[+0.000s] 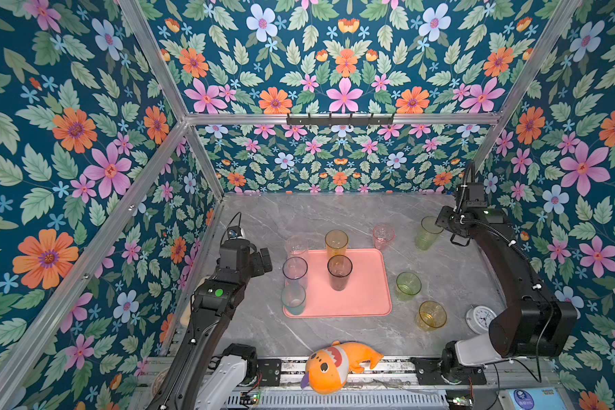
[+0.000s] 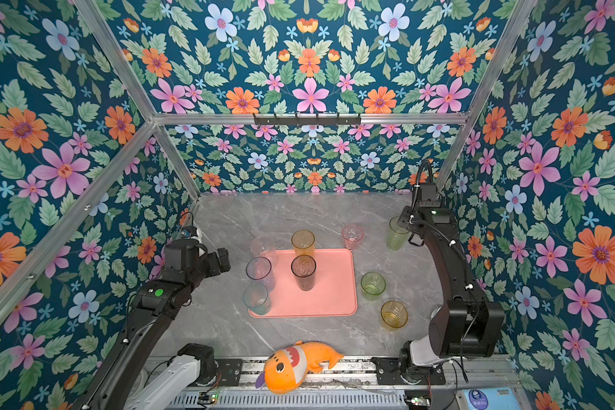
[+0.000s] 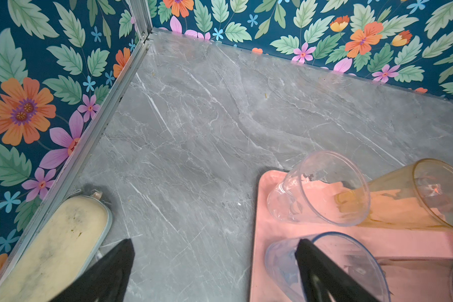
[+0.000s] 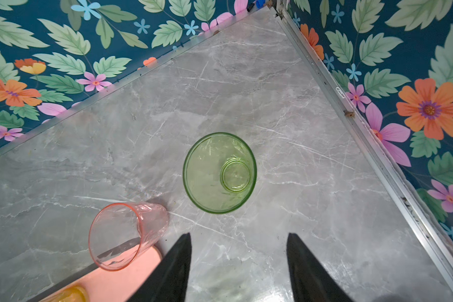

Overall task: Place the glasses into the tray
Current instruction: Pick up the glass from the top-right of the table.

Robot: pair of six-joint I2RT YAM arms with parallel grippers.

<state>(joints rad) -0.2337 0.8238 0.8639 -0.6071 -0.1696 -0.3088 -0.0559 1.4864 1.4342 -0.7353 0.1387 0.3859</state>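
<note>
Desk (image 1: 334, 213): grey marble-patterned surface, enclosed by floral walls.
Tray (image 1: 364, 298): salmon-pink with a low rim, laid flat near the middle of the desk.
On tray: five tumblers are counted, all upright.
Clear tumbler (image 1: 296, 248): stood at the tray's far left corner.
Blue-grey tumbler (image 1: 294, 271): stood at the tray's left edge, just nearer than the clear one.
Teal tumbler (image 1: 293, 300): stood at the tray's near left corner.
Amber tumbler (image 1: 336, 243): stood at the tray's far edge.
Smoke-grey tumbler (image 1: 339, 271): stood toward the tray's middle, just in front of the amber one.
Off tray: four tumblers are counted, all upright on the desk.
Pink tumbler (image 1: 383, 236): short, set just beyond the tray's far right corner.
Tall green tumbler (image 1: 426, 234): set at the far right of the desk, well apart from the tray.
Short green tumbler (image 1: 408, 285): set near the tray's right edge.
Yellow tumbler (image 1: 431, 315): short, set right of the tray's near right corner.
Left end effector (image 3: 215, 239): released, with the fingers spread wide. Mostly bare desk is seen between them, and nothing is grasped. It is positioned beside the tray's left edge.
Right end effector (image 4: 239, 234): released, with the fingers parted and nothing between them. The tall green tumbler is seen just ahead of the fingertips, untouched.
Plush fish (image 1: 334, 365): orange, laid at the desk's front edge.
Clock (image 1: 481, 317): white, set near the right arm's base.
Beige oblong object (image 3: 55, 248): laid along the left wall.
</note>
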